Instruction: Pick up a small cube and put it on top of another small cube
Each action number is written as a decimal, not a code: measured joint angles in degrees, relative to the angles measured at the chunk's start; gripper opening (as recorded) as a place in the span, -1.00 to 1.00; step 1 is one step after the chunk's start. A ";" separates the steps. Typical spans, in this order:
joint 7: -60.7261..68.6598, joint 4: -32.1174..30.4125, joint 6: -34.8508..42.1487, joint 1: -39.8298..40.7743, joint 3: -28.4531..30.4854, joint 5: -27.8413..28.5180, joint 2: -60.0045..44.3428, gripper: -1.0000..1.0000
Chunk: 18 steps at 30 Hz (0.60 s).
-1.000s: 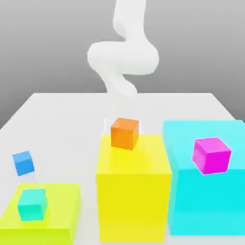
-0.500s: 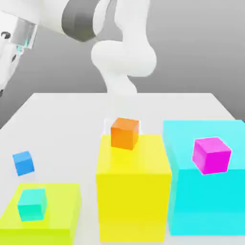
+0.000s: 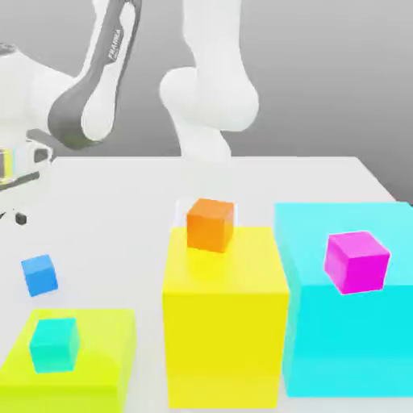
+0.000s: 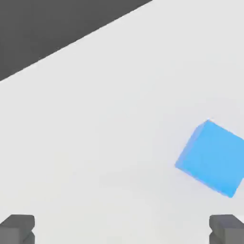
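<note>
Small blue cube (image 4: 211,158) lies on the pale surface (image 4: 109,133) below my pincer (image 4: 122,228), off to one side of the gap rather than between my fingertips (image 4: 18,227). My two dark fingertips stand wide apart, so the pincer is open and holds nothing.

In the exterior view my hand sits at the far left edge, above the surface, and my white arm (image 3: 93,89) reaches across to it from the base (image 3: 208,105) at the far side. The small blue cube (image 3: 39,274) rests alone on the surface (image 3: 113,210) at that view's left, nearer than my hand and touching no other thing.

Just nearer than the cube lies a low yellow-green block (image 3: 97,363) with a small teal cube (image 3: 54,344) on its top. To the right of these stands a tall yellow block (image 3: 226,331) carrying a small orange cube (image 3: 210,224) toward its far edge. Right beside that, at the exterior view's right, a big cyan block (image 3: 339,339) bears a small magenta cube (image 3: 356,261) on its top.
</note>
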<state>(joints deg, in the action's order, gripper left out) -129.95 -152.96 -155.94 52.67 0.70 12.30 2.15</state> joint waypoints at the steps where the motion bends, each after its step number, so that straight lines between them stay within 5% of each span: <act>1: -1.05 -0.56 -0.70 0.71 0.33 -1.06 -0.86 0.00; 8: -4.56 -3.74 -5.56 4.69 0.98 -12.03 -6.56 0.00; 18: -3.54 -1.87 -15.75 5.39 -0.03 -14.47 -18.84 0.00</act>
<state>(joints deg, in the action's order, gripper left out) -133.49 -154.84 -171.68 58.06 0.66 -2.17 -16.69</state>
